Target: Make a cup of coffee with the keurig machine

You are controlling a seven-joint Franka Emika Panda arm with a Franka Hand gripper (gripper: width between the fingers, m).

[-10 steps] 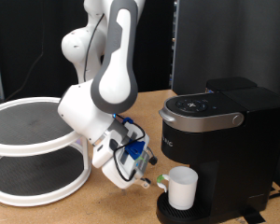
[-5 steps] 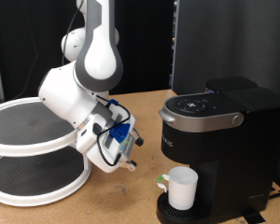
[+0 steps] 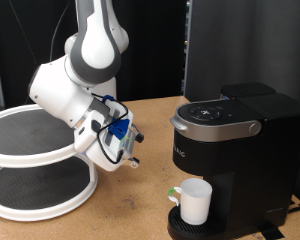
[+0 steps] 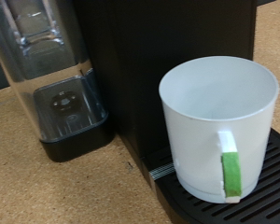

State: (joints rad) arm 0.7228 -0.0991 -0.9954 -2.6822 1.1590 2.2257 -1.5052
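The cup (image 3: 195, 201) sits under the keurig (image 3: 235, 150), lower right of the gripper (image 3: 131, 162), whose jaw state I cannot tell.

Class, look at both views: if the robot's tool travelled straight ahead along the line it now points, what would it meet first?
Most likely the cup on the keurig machine drip tray, on the right in the wrist view. The tool is apart from it; exact depth is unclear.
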